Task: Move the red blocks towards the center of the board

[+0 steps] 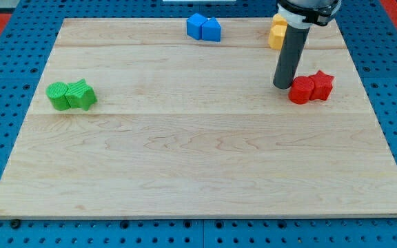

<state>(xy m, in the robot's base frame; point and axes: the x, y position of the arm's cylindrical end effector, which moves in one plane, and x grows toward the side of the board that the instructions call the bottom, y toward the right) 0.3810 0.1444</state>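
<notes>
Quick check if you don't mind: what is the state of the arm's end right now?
No hand, only a rod: my tip holds nothing and sits just to the view's left of the red blocks, touching or nearly so.

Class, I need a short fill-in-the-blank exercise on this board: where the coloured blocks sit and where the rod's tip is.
1. My tip stands just to the view's ____ of the red blocks.
2. The green blocks lie near the board's ____ edge in the view.
3. The blocks at the view's top, left of the yellow blocks, are ____.

Missing words: left; left; blue
</notes>
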